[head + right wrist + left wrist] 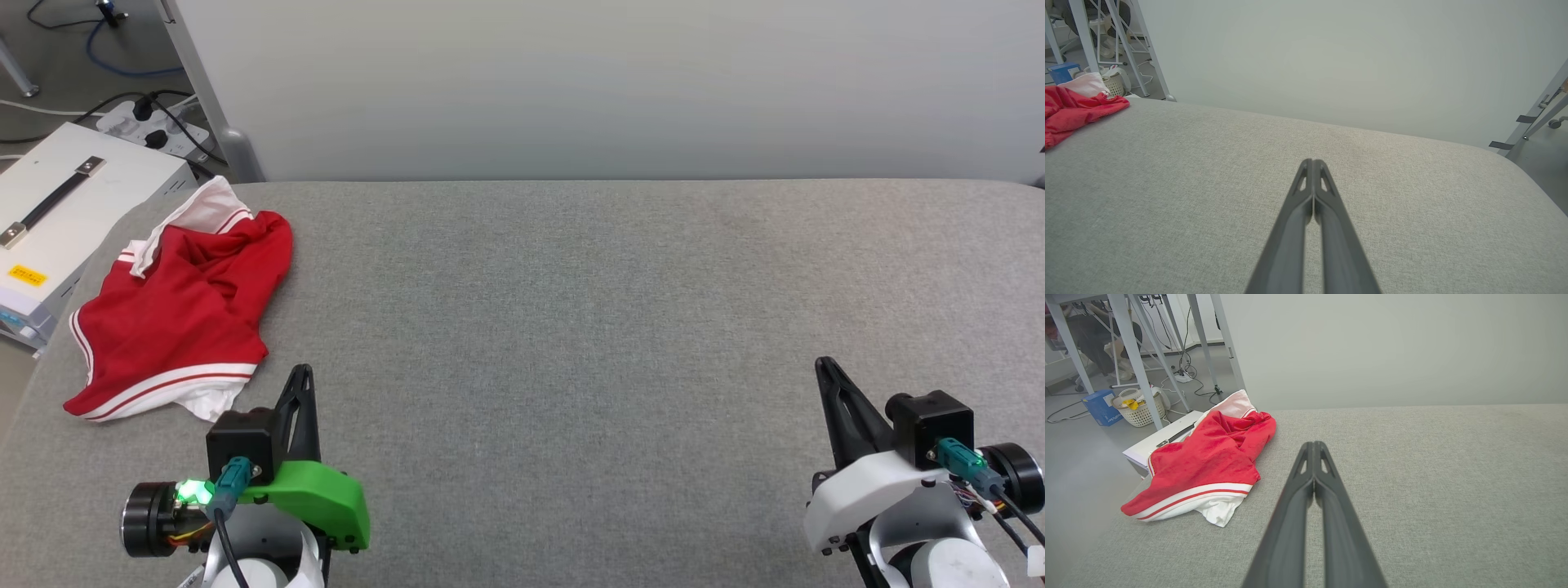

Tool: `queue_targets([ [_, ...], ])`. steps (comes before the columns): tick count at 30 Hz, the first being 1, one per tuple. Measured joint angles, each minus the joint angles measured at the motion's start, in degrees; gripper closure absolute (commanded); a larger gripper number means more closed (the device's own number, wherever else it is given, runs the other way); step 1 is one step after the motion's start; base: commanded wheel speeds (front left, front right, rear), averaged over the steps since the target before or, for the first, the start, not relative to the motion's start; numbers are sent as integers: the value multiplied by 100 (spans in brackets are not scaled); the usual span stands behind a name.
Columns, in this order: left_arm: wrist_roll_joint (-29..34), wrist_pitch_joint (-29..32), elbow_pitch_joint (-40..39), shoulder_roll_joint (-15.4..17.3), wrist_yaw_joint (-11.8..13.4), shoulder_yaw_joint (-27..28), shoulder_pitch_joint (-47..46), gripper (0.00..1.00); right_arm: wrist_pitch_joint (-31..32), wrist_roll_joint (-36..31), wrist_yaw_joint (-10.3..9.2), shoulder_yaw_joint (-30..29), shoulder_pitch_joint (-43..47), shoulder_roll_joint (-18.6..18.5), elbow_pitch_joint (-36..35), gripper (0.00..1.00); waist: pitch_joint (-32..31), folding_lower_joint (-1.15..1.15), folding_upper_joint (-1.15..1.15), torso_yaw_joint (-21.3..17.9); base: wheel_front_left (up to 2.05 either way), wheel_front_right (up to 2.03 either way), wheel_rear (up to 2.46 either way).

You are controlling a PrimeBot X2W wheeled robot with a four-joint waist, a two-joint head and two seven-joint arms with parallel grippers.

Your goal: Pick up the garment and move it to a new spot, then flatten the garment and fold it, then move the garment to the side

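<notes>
The garment [181, 314] is a red shirt with white sleeves and striped trim, lying crumpled at the far left of the grey padded table [571, 327]. In the left wrist view the garment [1204, 465] lies ahead and to the left. From the right wrist, a red edge of the garment [1073, 112] shows at the far left. My left gripper [302, 371] hovers just right of the shirt's near hem, shut and empty, its tips together [1314, 444]. At the lower right my right gripper [823, 363] is shut and empty too, far from the shirt, tips together [1312, 161].
A white case [57, 212] with a black handle stands on the floor off the table's left edge, beside a power strip [155, 131] and cables. A pale wall [620, 82] runs along the table's far edge. Table legs and a basket [1137, 408] stand on the floor.
</notes>
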Motion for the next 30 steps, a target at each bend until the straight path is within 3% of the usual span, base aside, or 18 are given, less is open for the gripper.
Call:
queue_targets([
  [3, 0, 0, 0, 0, 0, -1, 0, 100, 0, 0, 0, 0, 0, 0, 0, 100, 0, 0, 0, 0, 0, 0, 0],
  [4, 0, 0, 0, 0, 0, -2, 0, 0, 0, 0, 0, 0, 0, 0, 0, 0, 0, 0, 0, 0, 0, 0, 0],
  [30, -241, -213, 144, 2, -27, -8, 1, 0, -214, 343, 0, -103, 0, 2, 120, 0, 6, 0, 0, -10, 0, 0, 0],
])
